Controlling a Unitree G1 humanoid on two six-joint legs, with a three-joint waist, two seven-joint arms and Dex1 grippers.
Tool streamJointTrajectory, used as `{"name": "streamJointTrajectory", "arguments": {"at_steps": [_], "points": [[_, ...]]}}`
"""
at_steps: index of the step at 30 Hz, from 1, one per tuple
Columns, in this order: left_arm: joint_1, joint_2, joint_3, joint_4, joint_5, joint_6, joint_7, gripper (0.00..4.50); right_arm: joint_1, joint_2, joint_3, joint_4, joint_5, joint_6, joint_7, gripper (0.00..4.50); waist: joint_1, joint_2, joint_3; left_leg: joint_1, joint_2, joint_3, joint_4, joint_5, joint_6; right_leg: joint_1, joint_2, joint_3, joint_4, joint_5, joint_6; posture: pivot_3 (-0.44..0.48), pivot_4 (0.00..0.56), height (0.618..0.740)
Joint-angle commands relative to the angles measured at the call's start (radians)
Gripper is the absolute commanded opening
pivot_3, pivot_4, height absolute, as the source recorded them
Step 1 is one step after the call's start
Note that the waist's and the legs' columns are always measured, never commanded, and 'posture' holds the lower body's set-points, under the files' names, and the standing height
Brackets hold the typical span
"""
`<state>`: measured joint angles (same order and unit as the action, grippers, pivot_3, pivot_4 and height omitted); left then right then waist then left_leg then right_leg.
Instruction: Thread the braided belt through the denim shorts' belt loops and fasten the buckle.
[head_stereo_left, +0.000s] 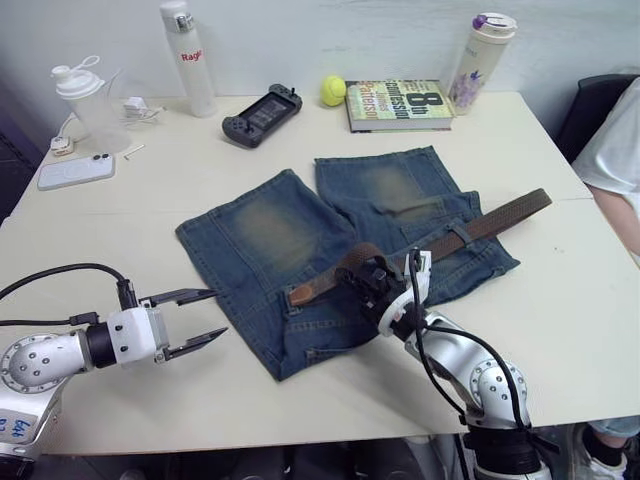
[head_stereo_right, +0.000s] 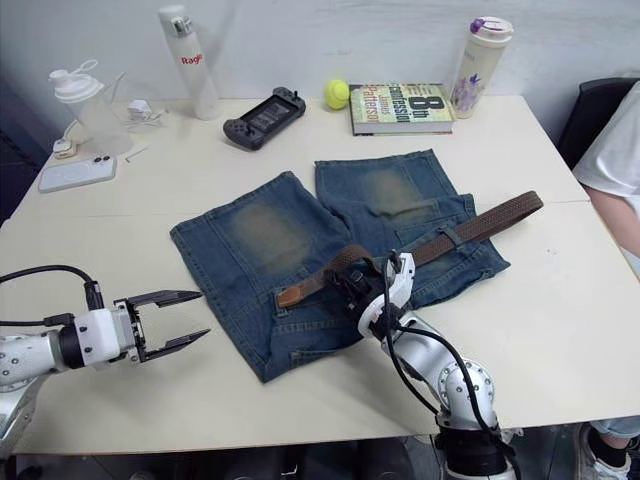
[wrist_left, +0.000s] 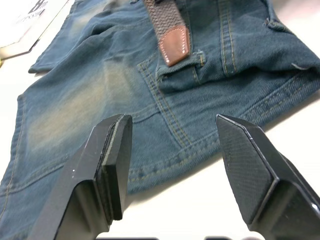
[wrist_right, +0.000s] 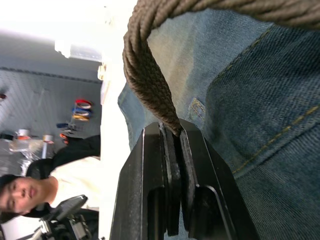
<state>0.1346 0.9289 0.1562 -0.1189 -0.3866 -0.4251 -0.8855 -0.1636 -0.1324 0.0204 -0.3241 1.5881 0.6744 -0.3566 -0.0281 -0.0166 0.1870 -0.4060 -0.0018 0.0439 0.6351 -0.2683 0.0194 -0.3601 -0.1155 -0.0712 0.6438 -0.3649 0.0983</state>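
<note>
Left eye view, denim shorts (head_stereo_left: 330, 250): flat mid-table.
Braided belt (head_stereo_left: 480, 223): across the waistband, apparently under one loop.
Right gripper (wrist_right: 172, 131): clamped on the belt.
Left gripper (head_stereo_left: 192, 320): about half open, empty, near table's front edge.

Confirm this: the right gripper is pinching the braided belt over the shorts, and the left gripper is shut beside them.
Not quite. The left gripper is open, as the left wrist view shows. The right gripper does pinch the braided belt over the denim shorts.

3 bottles (head_stereo_left: 188, 58), 1 book (head_stereo_left: 398, 103), 1 ball (head_stereo_left: 333, 90).
</note>
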Motion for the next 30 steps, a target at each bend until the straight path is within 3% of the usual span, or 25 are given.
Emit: {"name": "streamJointTrajectory", "arguments": {"at_steps": [1,7,17,24,30], "points": [[-0.011,-0.019,0.028,-0.033,0.012,0.000,-0.012,2.95,0.013,-0.009,-0.062,-0.037,0.040,-0.013,0.008,0.00,0.000,0.000,0.000,0.000,0.000,0.000,0.000,0.000,0.000,0.000,0.000,0.000,0.000,0.000,0.000,0.000,0.150,0.740],[-0.039,-0.048,0.016,-0.035,0.036,0.009,-0.019,2.95,0.021,-0.035,-0.049,-0.031,-0.029,0.019,0.034,0.00,0.001,0.000,0.000,0.000,0.000,0.000,0.000,0.000,0.000,0.000,0.000,0.000,0.000,0.000,0.000,0.000,0.150,0.740],[-0.063,-0.072,0.022,-0.028,0.058,0.005,-0.039,2.95,-0.021,0.032,0.041,0.021,-0.093,0.078,0.061,0.00,-0.002,0.000,0.000,0.001,0.000,0.000,-0.001,0.000,-0.001,0.000,0.000,0.000,0.000,0.000,0.000,0.000,0.150,0.740],[-0.106,-0.101,-0.004,0.046,0.164,-0.147,-0.041,2.95,-0.117,0.076,0.088,0.171,-0.144,0.172,0.103,0.00,-0.006,-0.001,0.000,0.002,0.000,0.000,-0.003,0.001,-0.001,0.000,0.001,0.000,0.000,0.000,0.000,0.000,0.150,0.740],[-0.154,-0.116,-0.019,0.129,0.220,-0.250,-0.039,2.95,-0.208,0.106,0.121,0.252,-0.287,0.205,0.219,0.00,-0.015,-0.002,-0.001,0.003,0.001,0.001,-0.003,0.001,-0.001,0.000,0.001,0.000,0.001,0.000,0.000,0.000,0.150,0.740]]}}
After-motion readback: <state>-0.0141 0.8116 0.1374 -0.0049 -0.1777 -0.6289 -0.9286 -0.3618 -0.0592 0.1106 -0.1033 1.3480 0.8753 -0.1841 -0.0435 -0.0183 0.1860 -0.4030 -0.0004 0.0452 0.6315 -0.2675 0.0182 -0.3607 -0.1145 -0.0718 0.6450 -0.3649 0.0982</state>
